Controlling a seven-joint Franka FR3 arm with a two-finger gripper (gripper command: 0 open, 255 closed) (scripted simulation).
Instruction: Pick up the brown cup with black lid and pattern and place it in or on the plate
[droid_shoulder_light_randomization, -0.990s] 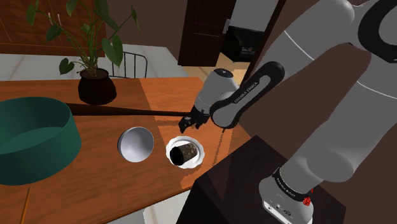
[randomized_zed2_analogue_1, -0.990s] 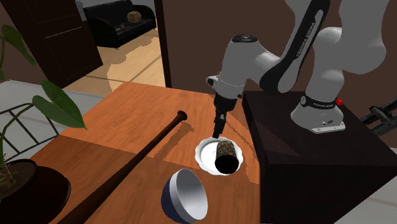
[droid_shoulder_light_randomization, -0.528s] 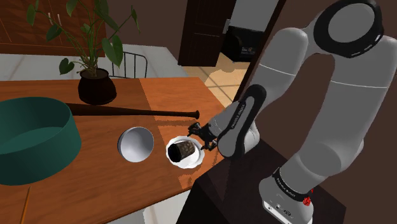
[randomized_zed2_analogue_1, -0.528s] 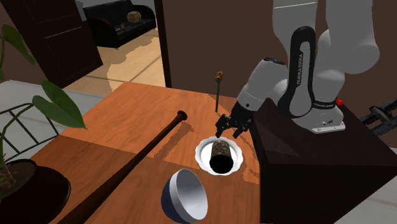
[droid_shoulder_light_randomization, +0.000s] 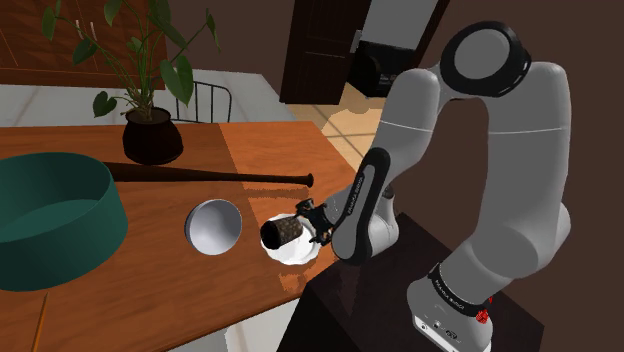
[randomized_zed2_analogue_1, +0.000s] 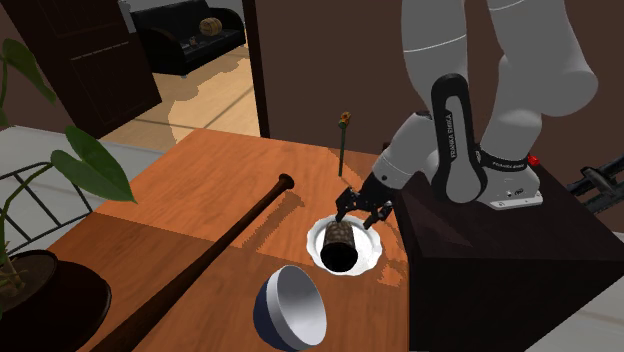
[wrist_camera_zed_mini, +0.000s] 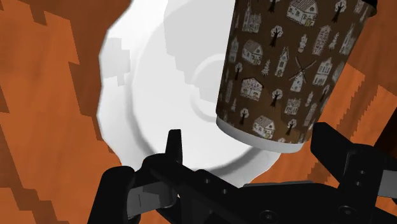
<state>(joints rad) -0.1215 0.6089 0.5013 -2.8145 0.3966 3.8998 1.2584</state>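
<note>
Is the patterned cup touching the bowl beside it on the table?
Apart. In the shoulder view a strip of bare table shows between the bowl and the lid end of the cup.

Orange-brown wooden counter (droid_shoulder_light_randomization: 255, 150). Directly on it: white plate (droid_shoulder_light_randomization: 299, 256) near the stand-side edge, blue bowl (droid_shoulder_light_randomization: 213, 226) just beside it, dark bat (droid_shoulder_light_randomization: 200, 177) across the middle, black plant pot (droid_shoulder_light_randomization: 152, 137) beyond, large green tub (droid_shoulder_light_randomization: 95, 245) at the shoulder view's left.
</note>
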